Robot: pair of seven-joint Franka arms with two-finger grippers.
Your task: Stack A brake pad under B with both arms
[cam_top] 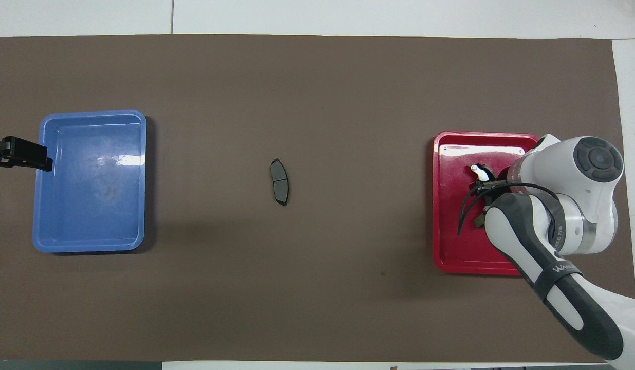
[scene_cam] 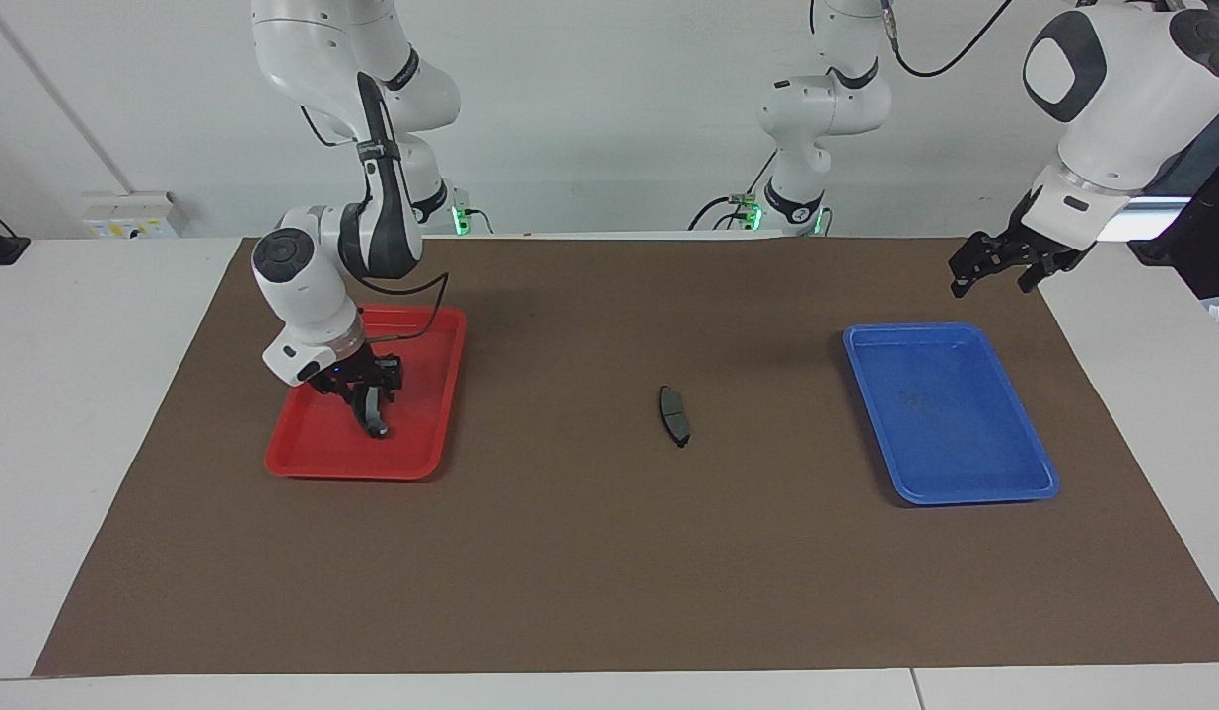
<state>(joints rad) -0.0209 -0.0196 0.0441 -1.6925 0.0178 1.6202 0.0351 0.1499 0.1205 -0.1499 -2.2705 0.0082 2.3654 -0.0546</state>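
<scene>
The A brake pad (scene_cam: pixel 675 414) (cam_top: pixel 279 182), short and dark grey, lies flat on the brown mat mid-table, with no gripper at it. My right gripper (scene_cam: pixel 371 394) (cam_top: pixel 484 187) is down in the red tray (scene_cam: pixel 319 454) (cam_top: pixel 451 252). It is closing on B (scene_cam: pixel 376 422) (cam_top: pixel 479 172), a dark piece with a light-grey end that sticks out below the fingers and touches the tray floor. Most of B is hidden by the hand. My left gripper (scene_cam: pixel 996 276) (cam_top: pixel 19 155) is open and empty, up in the air by the blue tray's edge at the left arm's end.
The blue tray (scene_cam: pixel 1024 488) (cam_top: pixel 91 246) stands empty toward the left arm's end of the table. The brown mat (scene_cam: pixel 609 592) covers most of the table. The right arm's forearm (cam_top: pixel 554 272) reaches over the red tray's corner nearest the robots.
</scene>
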